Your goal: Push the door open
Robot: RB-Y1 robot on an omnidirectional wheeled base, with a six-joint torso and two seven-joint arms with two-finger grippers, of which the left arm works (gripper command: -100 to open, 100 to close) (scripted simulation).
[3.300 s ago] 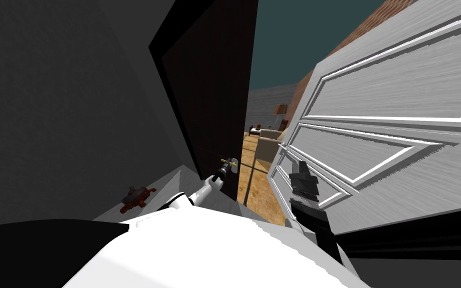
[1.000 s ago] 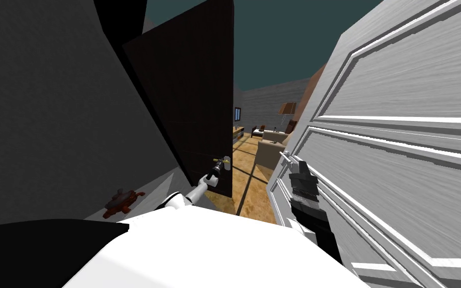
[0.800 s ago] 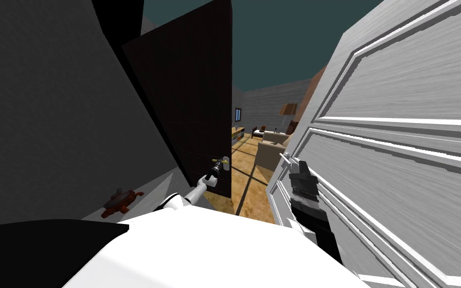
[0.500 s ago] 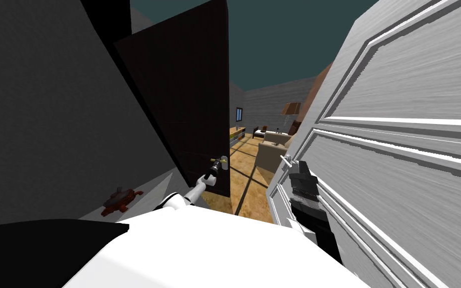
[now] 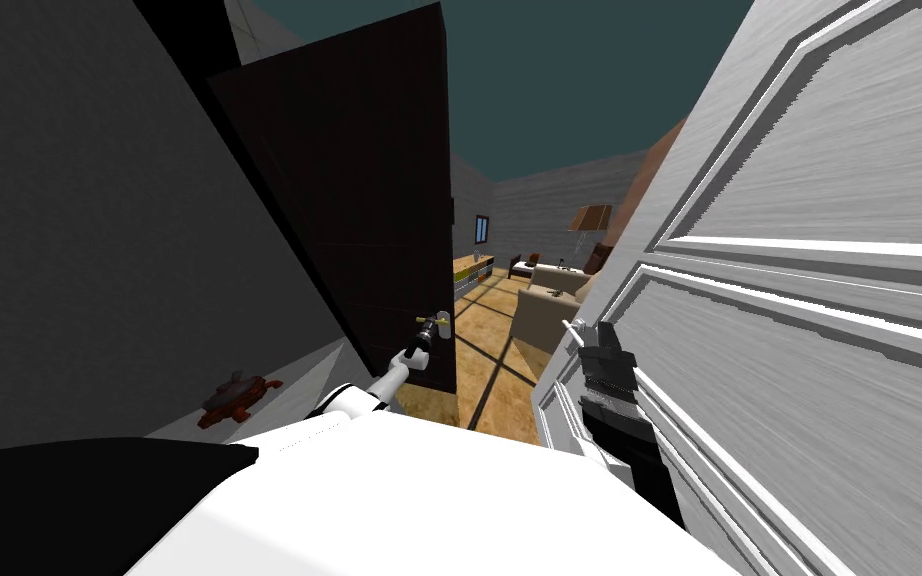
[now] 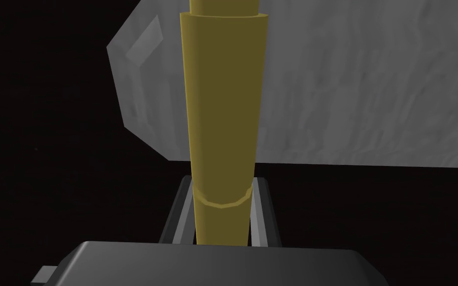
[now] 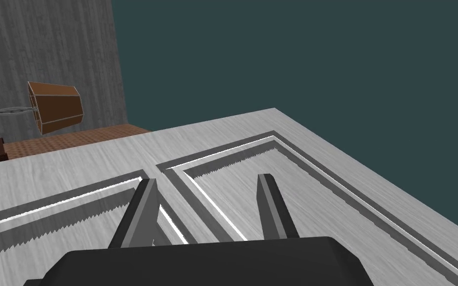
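**Dark door** (image 5: 369,200): stands ajar in the upper centre of the head view, its free edge facing the gap that opens onto a room with a tan wooden floor (image 5: 489,380). A yellow lever handle (image 6: 223,114) on a grey backplate (image 6: 347,84) sits low on that edge, at centre frame.

**Left gripper** (image 6: 221,218): the left arm (image 5: 384,378) reaches straight forward and up from lower centre. Its two fingers are clamped on the sides of the yellow lever handle, which runs up between them.

**Right gripper** (image 7: 208,181): the dark right forearm (image 5: 619,420) rises at right of centre along the face of a white panelled door (image 5: 799,300), which takes up the right of the frame. The fingers stand apart and hold nothing. They point along the door's raised mouldings, just beside its small silver handle (image 5: 571,328).

**Surroundings**: a red-brown turtle-like figure (image 5: 229,398) lies at lower left. Through the gap are a beige sofa (image 5: 549,300) and a brown-shaded lamp (image 7: 56,107).
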